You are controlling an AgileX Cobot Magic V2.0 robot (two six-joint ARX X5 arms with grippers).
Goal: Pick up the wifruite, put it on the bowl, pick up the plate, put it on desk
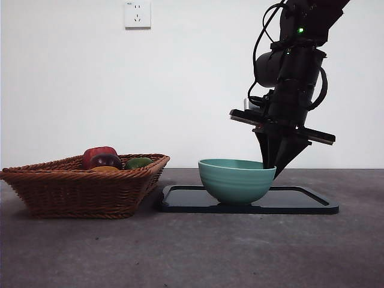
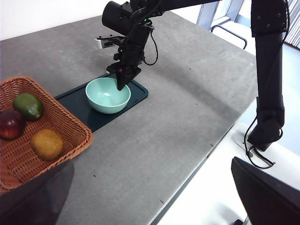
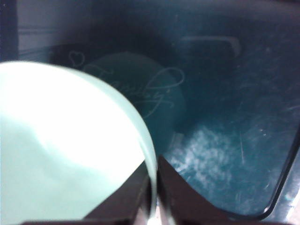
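At bowl [image 1: 235,179] rim on dark tray [image 1: 300,204]: right gripper [image 1: 274,170] jaws pinch rim. Wifruite [image 2: 46,144] sits in basket [image 2: 70,126], unpicked. Next likely: lift bowl steadily.

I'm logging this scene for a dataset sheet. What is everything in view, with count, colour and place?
Woven wicker basket: one, brown, on the desk beside the tray.
Small rounded orange fruit: one, in the basket.
Dark red-purple fruit: one, in the basket.
Green fruit: one, in the basket.
Deep round ceramic bowl: one, teal-green, standing on the tray, empty.
Flat rectangular tray: one, dark teal, on the desk.
Matte desk: one, dark grey-brown.
Wall socket: one, white, on the wall.
Right gripper: black, jaws closed on the bowl's rim.
Left gripper: its own jaws are hardly visible, far from the bowl.
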